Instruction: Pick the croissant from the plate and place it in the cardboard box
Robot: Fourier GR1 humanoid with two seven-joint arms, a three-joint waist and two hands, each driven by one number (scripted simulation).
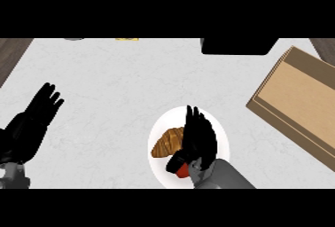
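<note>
Nearest me, my right hand [196, 135] lies over the white plate [163, 122], its fingers [192, 116] straight and pointing far, holding nothing. The croissant [167, 142] sits on the plate just left of that hand, golden brown with ridged darker bands, its right side hidden under my palm. Something red [181, 170] shows by my wrist; I cannot tell what it is. My left hand [36, 117] rests open at the left edge, fingers up. I read no writing anywhere. Bare pale surface [124, 75] lies between the plate and the cardboard box [297, 104], which is right and farther. A black object [237, 45] sits at the far edge.
</note>
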